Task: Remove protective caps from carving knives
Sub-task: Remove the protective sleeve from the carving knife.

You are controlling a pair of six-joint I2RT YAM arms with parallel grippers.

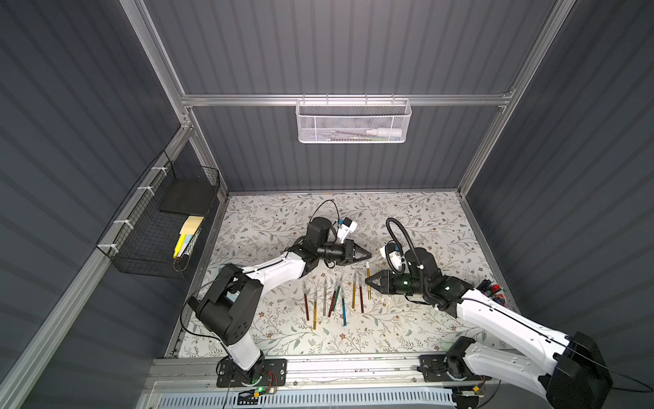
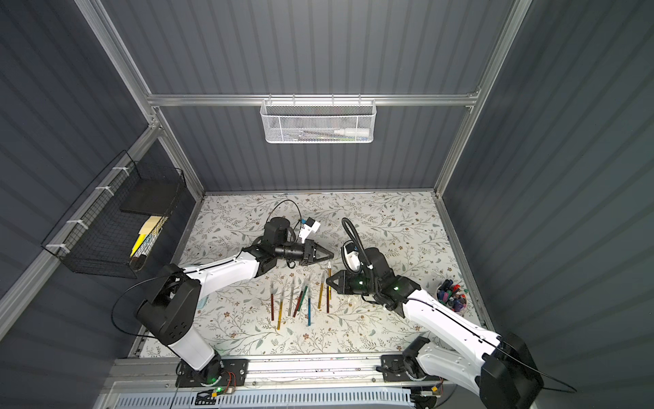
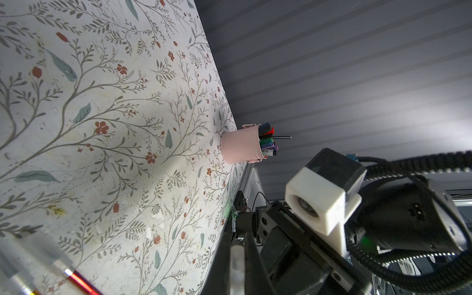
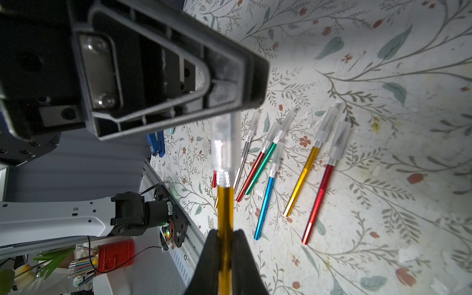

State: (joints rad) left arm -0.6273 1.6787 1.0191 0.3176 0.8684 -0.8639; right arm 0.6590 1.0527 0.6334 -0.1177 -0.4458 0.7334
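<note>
Gold knife (image 4: 226,204) is up off the table, between the two arms, just past the far end of the row. The right gripper (image 4: 226,237) is clamped on its handle. The left gripper (image 1: 367,255) is closed on the tip of its clear cap (image 4: 224,148), and the left wrist view shows the sleeve pinched between its fingers. The two grips sit at opposite ends and in line with the shaft, so I read this as set up for a straight axial pull. Holding the handle low keeps the right fingers away from the blade end. The cap looks seated on the collar, so I judge it not yet off. The other eight knives (image 1: 343,311) lie in a loose row on the table (image 1: 424,219), close to parallel with blade ends pointing away from the arm bases. Their caps (image 4: 339,140) are on wherever the right wrist view shows them, though two are partly hidden behind the held knife. The surface is a floral print, flat, scuffed, with pale peeled flecks. I can't tell if any fleck near the right arm is a loose cap. The enclosure has dark ribbed walls (image 1: 354,53) on an aluminium frame (image 1: 247,100). A white mesh basket (image 1: 318,124) hangs on the back rail and a black wire basket (image 1: 141,248) on the left wall. A pink cup (image 3: 237,146) of markers stands at the right edge, well clear.
</note>
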